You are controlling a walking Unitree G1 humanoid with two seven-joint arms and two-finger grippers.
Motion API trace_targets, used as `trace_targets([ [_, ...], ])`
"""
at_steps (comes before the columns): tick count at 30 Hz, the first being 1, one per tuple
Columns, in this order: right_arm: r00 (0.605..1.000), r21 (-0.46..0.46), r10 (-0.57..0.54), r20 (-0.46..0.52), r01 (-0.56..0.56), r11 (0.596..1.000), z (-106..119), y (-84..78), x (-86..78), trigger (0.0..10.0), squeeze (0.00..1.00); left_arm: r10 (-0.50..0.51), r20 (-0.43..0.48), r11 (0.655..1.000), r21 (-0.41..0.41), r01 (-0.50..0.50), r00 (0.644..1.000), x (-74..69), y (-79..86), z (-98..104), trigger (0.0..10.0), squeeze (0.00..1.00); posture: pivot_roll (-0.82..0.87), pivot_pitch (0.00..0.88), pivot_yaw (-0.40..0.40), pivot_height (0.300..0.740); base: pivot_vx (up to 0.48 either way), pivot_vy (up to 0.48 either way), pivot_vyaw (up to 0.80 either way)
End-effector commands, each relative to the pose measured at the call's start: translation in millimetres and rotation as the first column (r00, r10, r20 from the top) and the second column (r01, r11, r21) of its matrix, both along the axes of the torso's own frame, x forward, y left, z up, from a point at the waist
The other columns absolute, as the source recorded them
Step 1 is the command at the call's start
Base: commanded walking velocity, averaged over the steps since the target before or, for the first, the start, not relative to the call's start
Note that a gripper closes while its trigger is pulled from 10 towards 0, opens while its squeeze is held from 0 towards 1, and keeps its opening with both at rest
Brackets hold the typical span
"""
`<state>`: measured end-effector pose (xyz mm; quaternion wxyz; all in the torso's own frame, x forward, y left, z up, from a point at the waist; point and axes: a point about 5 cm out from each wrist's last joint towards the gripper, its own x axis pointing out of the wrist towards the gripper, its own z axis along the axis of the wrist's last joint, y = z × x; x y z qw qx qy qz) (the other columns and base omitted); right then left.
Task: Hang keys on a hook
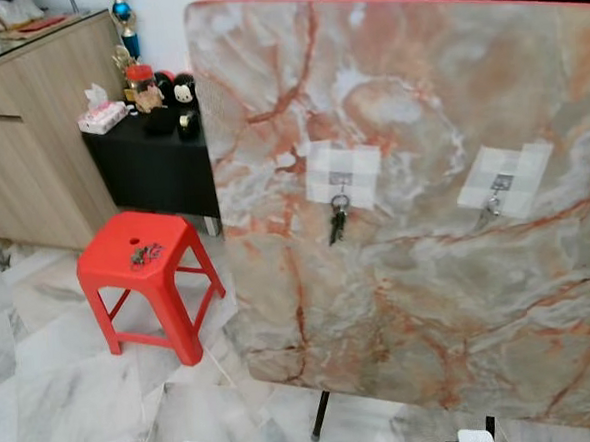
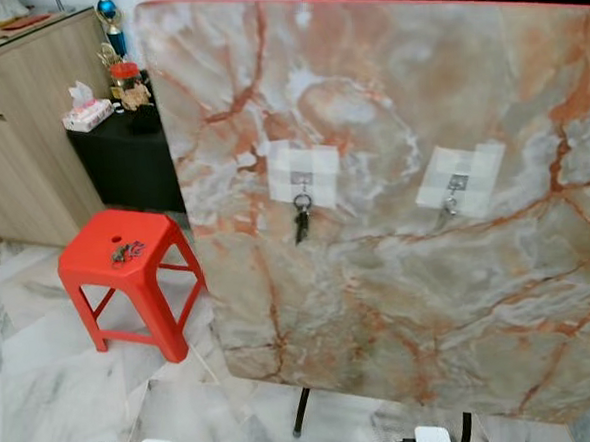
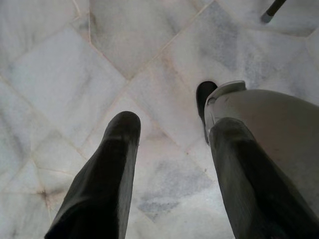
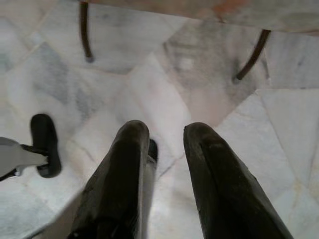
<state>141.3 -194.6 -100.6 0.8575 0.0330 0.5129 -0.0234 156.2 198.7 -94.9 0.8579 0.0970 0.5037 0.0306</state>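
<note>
Marbled board (image 1: 430,303) upright across centre and right of frame. Two hooks on taped white patches: left hook (image 1: 340,181) carrying a hanging bunch of keys (image 1: 337,221), right hook (image 1: 500,183) with a small silvery item, too small to identify. Second key bunch (image 1: 145,254) lying on red stool (image 1: 118,272), lower left. Left gripper (image 3: 174,149) pointing down at marble floor (image 3: 60,74), jaws apart, holding nothing. Right gripper (image 4: 167,144) likewise over floor, jaws narrowly parted, empty.
</note>
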Motion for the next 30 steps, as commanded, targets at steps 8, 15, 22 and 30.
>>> trace_targets([
  [8,1.0,0.0,-0.017,0.01,0.017,1.0,0.5,-1.9,0.3,10.0,0.0,-0.023,-0.013,1.0,0.016,0.023,1.0,-2.5,2.1,-0.7,10.0,0.0,-0.01,0.0,-0.053,0.722,0.0,0.47,0.0],
  [15,1.0,0.002,-0.008,0.013,0.008,1.0,0.8,-3.4,0.1,10.0,0.0,-0.025,-0.017,1.0,0.01,0.025,1.0,-3.1,-0.5,-1.4,10.0,0.0,-0.02,0.0,-0.055,0.722,0.0,0.479,0.0],
  [22,1.0,0.003,-0.011,0.021,0.011,1.0,2.4,-10.1,1.2,10.0,0.0,-0.016,-0.01,1.0,-0.01,0.016,1.0,1.0,-7.5,-0.9,10.0,0.0,-0.03,0.0,-0.081,0.722,0.0,0.455,0.0],
  [30,1.0,-0.029,-0.022,0.021,0.022,0.999,6.5,-33.2,-0.7,10.0,0.0,-0.01,-0.02,0.999,-0.052,0.009,1.0,-0.7,-28.9,-3.9,10.0,0.0,-0.04,0.0,-0.152,0.722,0.0,0.451,0.0],
])
